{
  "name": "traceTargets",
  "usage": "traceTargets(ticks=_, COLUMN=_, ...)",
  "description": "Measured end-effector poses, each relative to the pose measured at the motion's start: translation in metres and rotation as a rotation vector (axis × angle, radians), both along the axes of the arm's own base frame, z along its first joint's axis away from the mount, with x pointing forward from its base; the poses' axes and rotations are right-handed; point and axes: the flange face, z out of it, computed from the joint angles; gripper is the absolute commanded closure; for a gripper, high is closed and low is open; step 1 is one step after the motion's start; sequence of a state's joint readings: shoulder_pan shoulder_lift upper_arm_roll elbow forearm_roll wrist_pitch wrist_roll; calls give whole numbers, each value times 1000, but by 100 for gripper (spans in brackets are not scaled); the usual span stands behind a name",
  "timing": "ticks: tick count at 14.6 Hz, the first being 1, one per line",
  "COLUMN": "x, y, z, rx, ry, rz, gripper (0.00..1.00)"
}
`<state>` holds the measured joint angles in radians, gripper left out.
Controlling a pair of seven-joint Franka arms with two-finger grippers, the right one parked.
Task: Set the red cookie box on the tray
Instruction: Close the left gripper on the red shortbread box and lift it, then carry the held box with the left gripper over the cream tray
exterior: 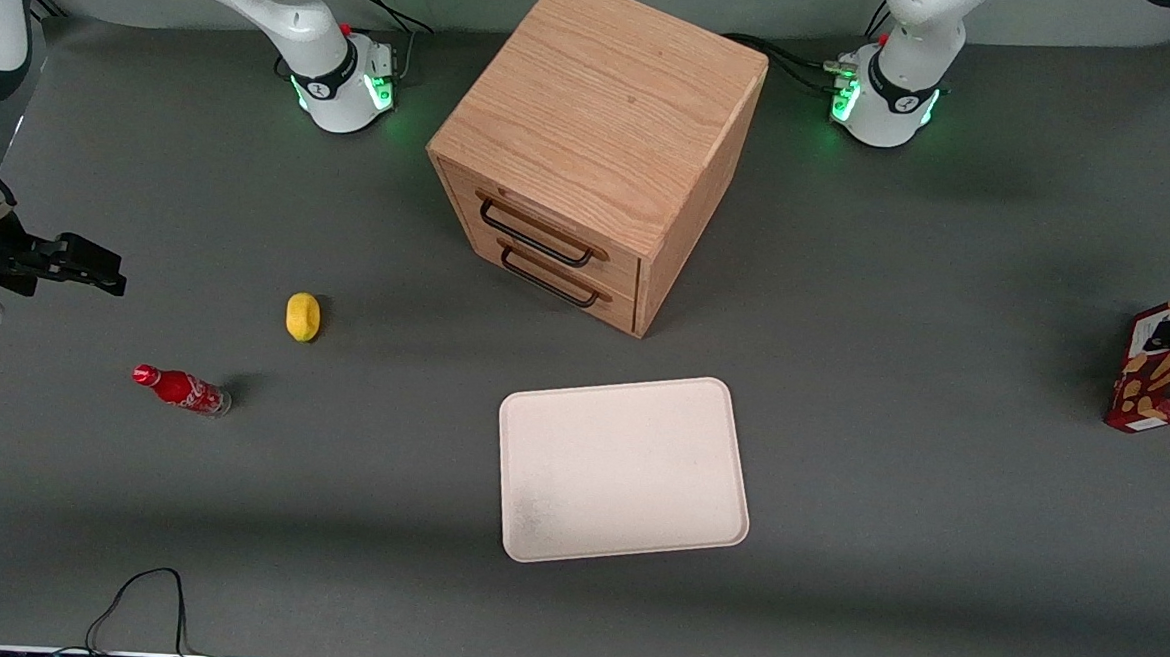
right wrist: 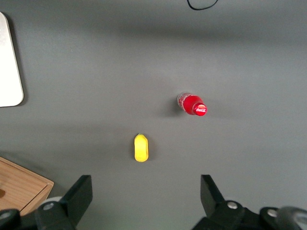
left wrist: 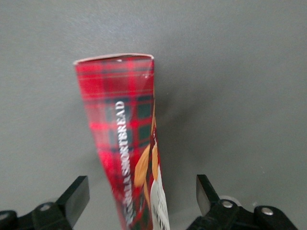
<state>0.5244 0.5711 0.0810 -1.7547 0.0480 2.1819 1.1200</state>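
The tray lies flat and bare in front of the wooden drawer cabinet, ready to receive, while the red cookie box stands upright toward the working arm's end of the table (well apart from the tray), straddled by the gripper, whose fingers are spread wide and not yet touching it.

Front view: high, angled down over the whole table, wide coverage. Left wrist view: looks steeply down, close above the red cookie box, which stands between the spread fingers of the gripper. Right wrist view: looks straight down from higher. The 2 table-wide views share the tray, lemon and soda bottle.
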Motion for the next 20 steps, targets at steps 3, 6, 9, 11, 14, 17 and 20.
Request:
traceTargets(ticks=3, x=0, y=-2, z=-10, rx=-5, ry=7, rz=-3, gripper=1)
traceTargets(ticks=6, x=1, y=-2, z=-10, rx=-5, ry=6, rz=-4, gripper=1)
traceTargets(ticks=9, x=1, y=-2, z=-10, rx=-5, ry=5, rz=-6, gripper=100)
traceTargets(ticks=11, x=3, y=-3, z=-8, rx=-4, ry=3, rz=-12, gripper=100)
traceTargets(ticks=14, x=7, y=-6, z=-6, rx=-1, ry=-1, rz=-22, gripper=100)
traceTargets(ticks=17, x=7, y=-5, z=-5, rx=1, ry=-2, rz=-25, gripper=100)
traceTargets(ticks=20, x=8, y=-6, z=-5, rx=0, ry=-3, rz=-28, gripper=100)
